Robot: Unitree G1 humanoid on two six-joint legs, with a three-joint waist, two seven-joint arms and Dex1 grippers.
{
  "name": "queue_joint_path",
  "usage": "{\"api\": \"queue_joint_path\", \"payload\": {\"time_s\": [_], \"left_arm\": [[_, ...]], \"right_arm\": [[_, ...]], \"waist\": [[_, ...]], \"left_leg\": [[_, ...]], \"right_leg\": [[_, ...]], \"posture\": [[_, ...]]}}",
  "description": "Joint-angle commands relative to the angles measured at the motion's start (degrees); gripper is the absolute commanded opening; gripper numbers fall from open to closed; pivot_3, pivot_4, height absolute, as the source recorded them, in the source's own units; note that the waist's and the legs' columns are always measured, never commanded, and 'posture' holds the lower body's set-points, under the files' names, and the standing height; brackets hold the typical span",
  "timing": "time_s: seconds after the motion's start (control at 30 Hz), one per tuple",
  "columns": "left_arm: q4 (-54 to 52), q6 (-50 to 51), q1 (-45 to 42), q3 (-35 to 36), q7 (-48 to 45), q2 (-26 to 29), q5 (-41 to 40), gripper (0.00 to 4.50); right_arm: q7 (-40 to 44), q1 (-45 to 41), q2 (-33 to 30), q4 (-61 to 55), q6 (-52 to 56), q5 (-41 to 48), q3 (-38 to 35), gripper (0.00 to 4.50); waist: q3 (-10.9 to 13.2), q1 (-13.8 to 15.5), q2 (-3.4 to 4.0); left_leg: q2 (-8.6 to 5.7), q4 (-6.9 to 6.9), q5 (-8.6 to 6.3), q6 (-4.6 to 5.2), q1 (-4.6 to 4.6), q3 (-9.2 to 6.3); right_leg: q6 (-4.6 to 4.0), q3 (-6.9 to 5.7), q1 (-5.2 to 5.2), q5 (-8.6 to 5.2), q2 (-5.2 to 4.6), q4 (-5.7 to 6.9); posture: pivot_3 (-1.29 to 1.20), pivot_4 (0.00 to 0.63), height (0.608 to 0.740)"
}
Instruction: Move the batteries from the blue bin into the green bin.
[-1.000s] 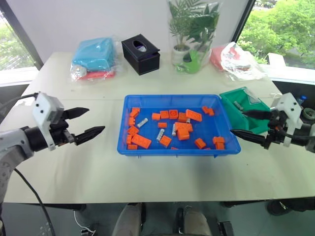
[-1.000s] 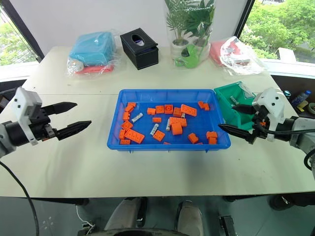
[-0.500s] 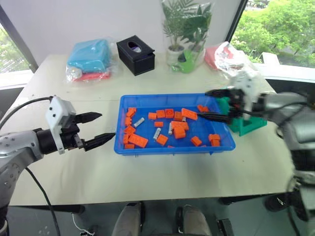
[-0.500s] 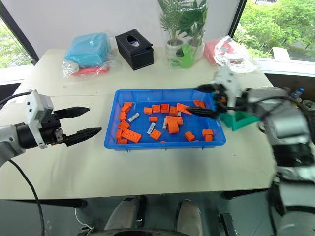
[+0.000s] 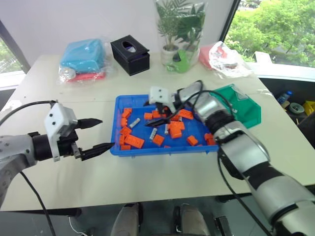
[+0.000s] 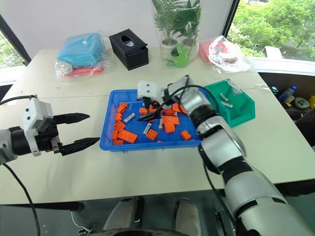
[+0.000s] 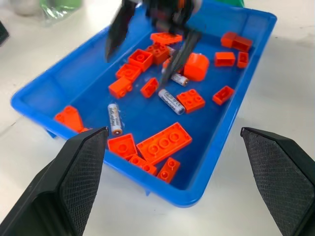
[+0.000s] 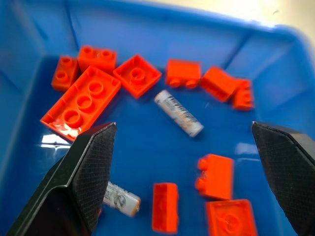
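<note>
The right gripper (image 6: 147,112) is hanging wide open and empty over the middle of the blue bin (image 6: 109,142), fingers (image 8: 88,167) pointing at the batteries (image 8: 178,112) lying loose among orange bricks (image 8: 81,103) on the bin floor. One battery is sitting between the fingertips' line of sight, another (image 8: 120,199) is lying by one fingertip. The green bin (image 6: 241,110) is standing just beside the blue bin, with batteries inside. The left gripper (image 5: 96,133) is hovering open and empty over the table (image 5: 147,172), beside the blue bin.
</note>
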Motion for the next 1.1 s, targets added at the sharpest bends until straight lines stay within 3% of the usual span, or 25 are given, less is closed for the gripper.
{"api": "queue_joint_path", "payload": {"time_s": [0.03, 0.2, 0.37, 0.67, 0.93, 1.03, 1.1], "left_arm": [[-3.7, 0.7, 1.2, 4.6, 2.7, -1.0, -1.9, 4.5], [-7.0, 2.4, 3.1, 7.7, 6.4, -2.6, -4.4, 4.5], [-8.2, 3.1, 6.2, 10.1, 8.0, -3.0, -5.7, 4.5], [-1.2, 1.4, 8.4, 11.0, 4.5, -2.0, -3.9, 4.5], [3.2, -0.1, 4.1, 7.4, 1.4, -0.2, -2.3, 4.5], [3.1, -0.2, 2.9, 6.5, 1.2, -0.2, -2.0, 4.5], [2.9, -0.1, 2.2, 6.0, 1.4, -0.3, -2.0, 4.5]], "right_arm": [[-6.1, -3.1, 2.4, 4.9, -4.1, -3.8, -0.8, 4.46], [-15.4, -4.1, 5.8, 8.4, -5.5, -7.3, -2.1, 4.46], [-18.7, -3.4, 7.9, 9.6, -6.0, -10.1, -2.2, 4.46], [-18.6, -1.3, 9.3, 10.2, -5.9, -12.2, -2.7, 4.46], [-16.2, -0.2, 9.6, 10.5, -4.0, -12.7, -4.0, 4.46], [-15.2, 0.2, 9.7, 10.5, -3.0, -12.6, -4.6, 3.33], [-14.7, 0.5, 9.7, 10.5, -2.6, -12.7, -4.9, 2.29]], "waist": [[0.0, 0.2, 0.0], [0.0, 0.3, -0.01], [-0.1, 0.2, -0.1], [-0.1, 0.2, -0.13], [-0.1, 0.2, -0.19], [-0.1, 0.1, -0.2], [-0.1, 0.1, -0.2]], "left_leg": [[0.08, -0.03, 0.0, -0.02, 0.02, -0.01], [0.22, -0.02, 0.02, -0.06, 0.04, 0.04], [0.21, 0.04, 0.05, -0.08, 0.04, 0.17], [0.21, 0.05, 0.05, -0.09, 0.05, 0.24], [0.22, 0.06, 0.06, -0.09, 0.05, 0.27], [0.22, 0.06, 0.07, -0.09, 0.06, 0.28], [0.23, 0.06, 0.07, -0.09, 0.07, 0.28]], "right_leg": [[-0.08, 0.0, -0.06, -0.04, 0.07, 0.05], [-0.25, 0.09, -0.25, -0.1, 0.08, 0.37], [-0.61, 0.21, -0.5, -0.13, 0.04, 0.78], [-0.64, 0.22, -0.6, -0.15, 0.08, 0.85], [-0.66, 0.24, -0.6, -0.15, 0.1, 0.87], [-0.66, 0.25, -0.59, -0.14, 0.1, 0.87], [-0.65, 0.24, -0.59, -0.14, 0.11, 0.87]], "posture": [[0.0, 0.15, 0.661], [0.0, 0.15, 0.661], [0.0, 0.15, 0.661], [0.0, 0.15, 0.661], [0.0, 0.15, 0.661], [0.0, 0.15, 0.661], [0.0, 0.15, 0.661]]}}
